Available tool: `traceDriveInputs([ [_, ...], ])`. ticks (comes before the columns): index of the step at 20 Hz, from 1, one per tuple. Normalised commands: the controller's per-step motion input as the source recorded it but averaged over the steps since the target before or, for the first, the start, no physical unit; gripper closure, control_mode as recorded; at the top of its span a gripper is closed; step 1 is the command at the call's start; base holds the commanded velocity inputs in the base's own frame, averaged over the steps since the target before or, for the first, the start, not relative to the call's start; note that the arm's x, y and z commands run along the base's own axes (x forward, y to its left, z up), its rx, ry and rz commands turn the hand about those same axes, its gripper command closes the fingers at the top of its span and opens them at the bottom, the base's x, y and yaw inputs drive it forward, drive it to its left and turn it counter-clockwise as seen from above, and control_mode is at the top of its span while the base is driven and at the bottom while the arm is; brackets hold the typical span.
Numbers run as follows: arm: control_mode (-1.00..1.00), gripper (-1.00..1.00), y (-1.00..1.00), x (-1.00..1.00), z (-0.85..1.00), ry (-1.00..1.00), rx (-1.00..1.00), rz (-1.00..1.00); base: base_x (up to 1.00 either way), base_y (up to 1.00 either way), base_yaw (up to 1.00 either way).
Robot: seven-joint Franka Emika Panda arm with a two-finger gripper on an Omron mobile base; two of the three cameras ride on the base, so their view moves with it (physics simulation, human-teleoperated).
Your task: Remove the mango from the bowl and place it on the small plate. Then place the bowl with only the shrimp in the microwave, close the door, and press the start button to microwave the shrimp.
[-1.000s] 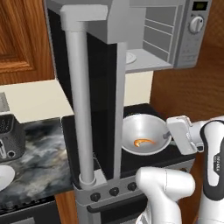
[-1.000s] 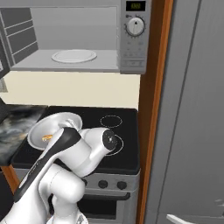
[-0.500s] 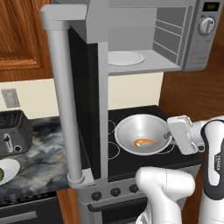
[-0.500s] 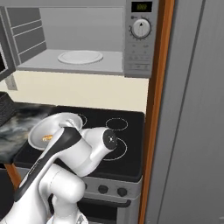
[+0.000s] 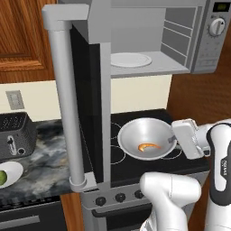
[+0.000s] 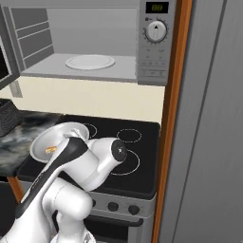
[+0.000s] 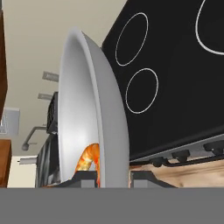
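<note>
The robot's fingers [image 7: 114,179] clamp the rim of the grey bowl [image 5: 146,139], held level above the black stovetop [image 5: 135,164] with the orange shrimp [image 5: 148,146] lying inside. To the left, the mango [image 5: 2,178] rests on the small plate [image 5: 12,171] on the marble tabletop [image 5: 40,162]. Above, the microwave [image 5: 198,40] stands with its door [image 5: 85,90] swung wide, a white turntable [image 5: 131,59] inside.

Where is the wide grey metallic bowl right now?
The wide grey metallic bowl is held by its right rim in the shut gripper, above the black stovetop, below the open microwave.
</note>
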Motion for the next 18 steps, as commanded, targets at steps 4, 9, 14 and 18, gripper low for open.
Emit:
traceDriveInputs([
  [4,-1.0,1.0,0.0,0.01,0.03,-0.01,0.02,-0.01,0.03,0.0,0.0],
  [9,-1.0,1.0,0.39,0.05,0.36,-0.16,0.04,-0.19,0.0,0.0,0.0],
  [14,-1.0,1.0,0.41,0.16,0.6,-0.14,0.01,-0.27,0.0,0.0,0.0],
  [18,-1.0,1.0,0.08,0.07,0.76,-0.06,0.0,-0.2,0.0,0.0,0.0],
])
